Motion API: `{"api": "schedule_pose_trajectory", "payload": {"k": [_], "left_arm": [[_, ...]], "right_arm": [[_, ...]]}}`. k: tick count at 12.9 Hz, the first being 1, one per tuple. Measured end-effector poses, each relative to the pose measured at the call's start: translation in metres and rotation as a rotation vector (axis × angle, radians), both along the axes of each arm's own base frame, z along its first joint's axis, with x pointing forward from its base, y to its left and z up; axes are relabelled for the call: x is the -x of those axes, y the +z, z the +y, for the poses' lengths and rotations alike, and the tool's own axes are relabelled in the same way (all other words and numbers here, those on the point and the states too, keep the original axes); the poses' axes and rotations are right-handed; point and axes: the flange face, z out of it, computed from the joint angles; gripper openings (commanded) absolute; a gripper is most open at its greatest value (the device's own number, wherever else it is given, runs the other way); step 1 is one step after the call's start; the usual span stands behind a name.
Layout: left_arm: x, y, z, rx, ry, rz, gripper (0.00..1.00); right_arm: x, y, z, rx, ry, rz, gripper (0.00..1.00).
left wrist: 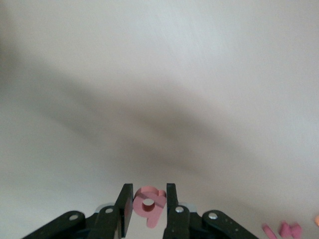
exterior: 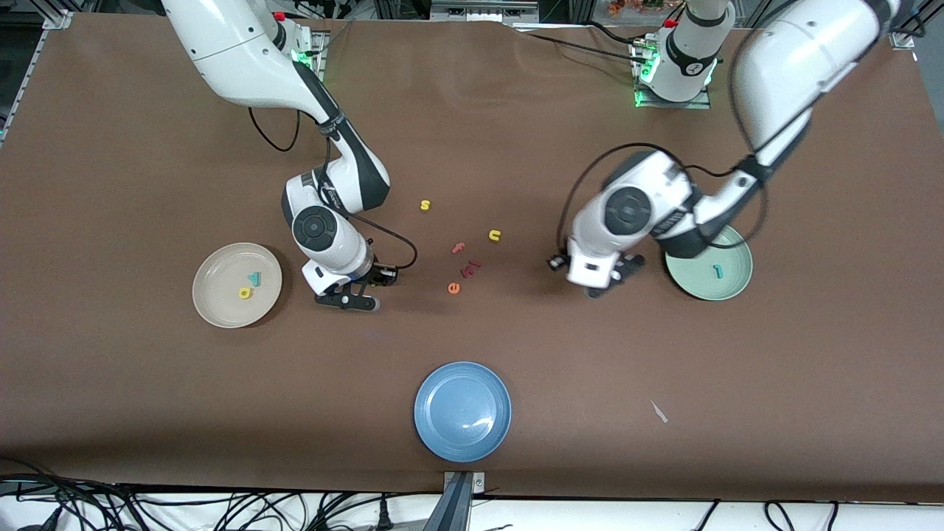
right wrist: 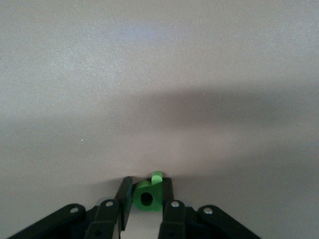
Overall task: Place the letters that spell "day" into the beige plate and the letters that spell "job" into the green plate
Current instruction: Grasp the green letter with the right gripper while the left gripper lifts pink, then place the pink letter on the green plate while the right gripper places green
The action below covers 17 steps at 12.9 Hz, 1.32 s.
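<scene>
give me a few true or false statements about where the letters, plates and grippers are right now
1. The right gripper is shut on the green letter. True.
2. The left gripper is open with nothing between its fingers. False: it is shut on the pink letter.
3. The beige plate holds a yellow letter and a teal letter. True.
4. The green plate holds three letters. False: only one teal letter shows in it.
5. The blue plate lies nearest the front camera. True.
</scene>
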Motion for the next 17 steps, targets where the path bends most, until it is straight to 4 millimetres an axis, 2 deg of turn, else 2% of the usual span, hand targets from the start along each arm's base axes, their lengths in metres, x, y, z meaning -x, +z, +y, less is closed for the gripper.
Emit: {"api": "schedule_pose_trajectory", "payload": {"k": [2,4,6,7,8,10,12,14,15,17], "left_arm": [[-0.027,0.006,0.077,0.006,-0.048,-0.001,0.29],[-0.037,-0.003,0.161,-0.005,-0.129,0.058,0.29],[-0.036,-0.027,0.234,-0.021,-0.204,0.12,0.29],[-0.031,-0.045,0.262,-0.034,-0.236,0.154,0.29],[-0.025,-0.062,0.283,-0.033,-0.264,0.187,0.34],[-0.019,-0.079,0.301,-0.023,-0.293,0.218,0.87],[-0.019,-0.077,0.3,-0.021,-0.302,0.215,0.99],[-0.029,-0.06,0.297,-0.028,-0.306,0.178,0.99],[-0.04,-0.037,0.299,-0.037,-0.323,0.144,0.99],[-0.063,0.036,0.302,-0.06,-0.396,0.099,0.99]], "right_arm": [[0.0,0.0,0.0,0.0,0.0,-0.001,0.2],[-0.003,0.003,0.001,-0.003,0.001,-0.005,0.19],[-0.008,0.012,0.003,0.005,0.005,0.012,0.19],[-0.012,0.018,0.003,0.015,0.016,0.024,0.19],[-0.015,0.024,0.001,0.031,0.036,0.03,0.19],[-0.022,0.036,-0.015,0.069,0.088,0.055,0.19],[-0.03,0.057,-0.048,0.102,0.16,0.079,0.19],[-0.034,0.076,-0.088,0.119,0.225,0.079,0.17],[-0.033,0.083,-0.109,0.125,0.249,0.081,0.17],[-0.026,0.092,-0.145,0.13,0.304,0.091,0.17]]}}
